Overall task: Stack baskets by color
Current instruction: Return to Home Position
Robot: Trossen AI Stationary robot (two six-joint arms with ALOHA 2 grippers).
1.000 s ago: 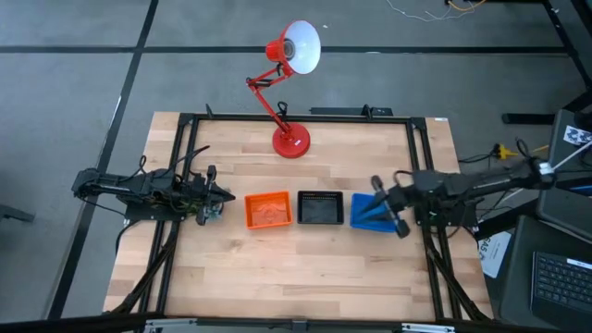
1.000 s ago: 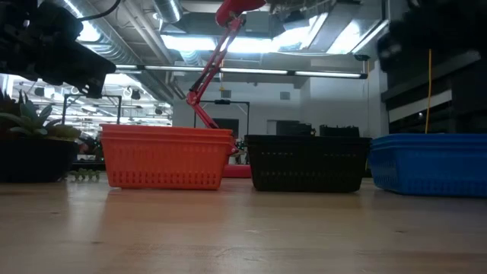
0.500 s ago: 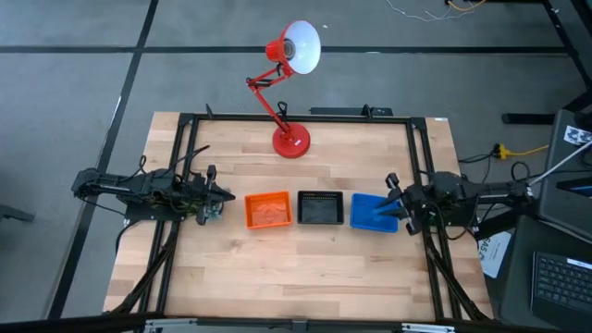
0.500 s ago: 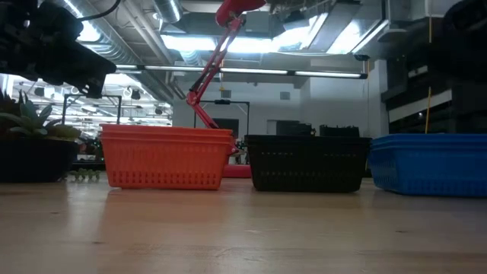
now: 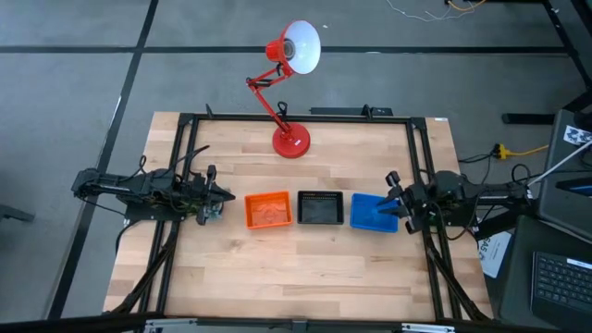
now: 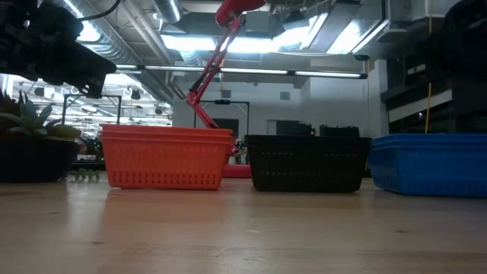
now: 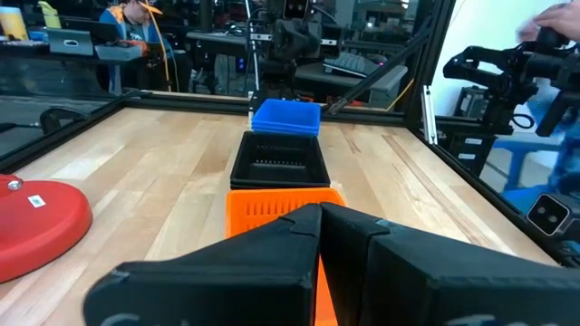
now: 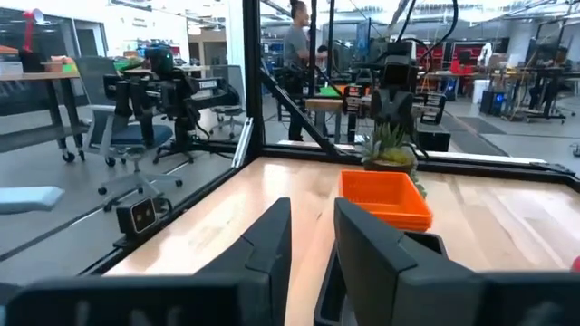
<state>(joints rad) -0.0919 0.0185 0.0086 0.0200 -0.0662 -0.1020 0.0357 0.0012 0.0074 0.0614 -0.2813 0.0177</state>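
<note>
Three basket stacks rest on their bottoms in a row at mid-table: orange, black and blue; the low view shows them too, orange, black and blue. My left gripper is shut and level, just left of the orange stack, touching nothing. My right gripper hovers level at the blue stack's right edge, open, with nothing between its fingers. Its wrist view shows the orange stack; the blue one is hidden below the fingers.
A red desk lamp stands with its base on the table's far middle. Black frame rails run along the left and right edges. A potted plant stands on the table's left side, under my left arm. Bare wood lies along the near side.
My right gripper has drawn back from over the blue stack toward the table's right edge and sunk a little, then stopped. The three stacks have stayed where they were.
</note>
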